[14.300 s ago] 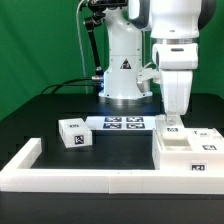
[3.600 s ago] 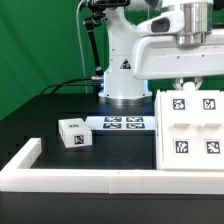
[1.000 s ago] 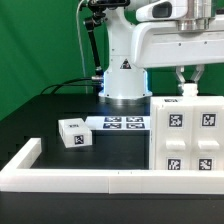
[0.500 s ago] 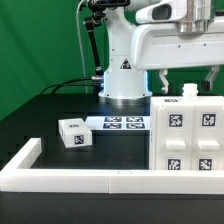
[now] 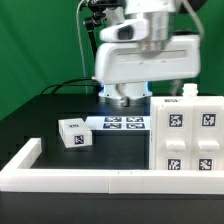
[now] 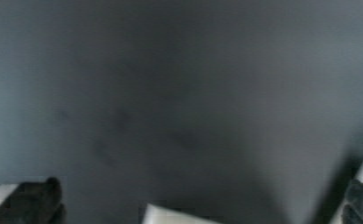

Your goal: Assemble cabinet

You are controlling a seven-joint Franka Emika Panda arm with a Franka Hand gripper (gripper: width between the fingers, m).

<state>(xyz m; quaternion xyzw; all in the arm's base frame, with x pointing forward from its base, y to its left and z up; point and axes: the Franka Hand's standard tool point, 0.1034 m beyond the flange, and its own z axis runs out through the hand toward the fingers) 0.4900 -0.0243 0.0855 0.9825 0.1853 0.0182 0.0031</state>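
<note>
The large white cabinet body [image 5: 186, 136] stands upright at the exterior view's right, its tagged face toward the camera, with a small white knob on top. A small white tagged block [image 5: 72, 132] lies on the black table at the left. My gripper [image 5: 131, 94] hangs above the table's middle, to the left of the body and clear of it. In the wrist view its dark fingers [image 6: 29, 201] sit far apart at the picture's edges, so the gripper [image 6: 196, 197] is open and empty. A blurred white corner [image 6: 181, 214] shows between them; I cannot tell what it is.
The marker board [image 5: 121, 124] lies flat under the gripper, in front of the robot base [image 5: 122, 80]. The long low white rim bar [image 5: 85, 177] runs along the front and turns up at the left. A green backdrop is behind.
The gripper let go of the cabinet body's top, which stays upright, and swung to the exterior view's left, over the marker board.
</note>
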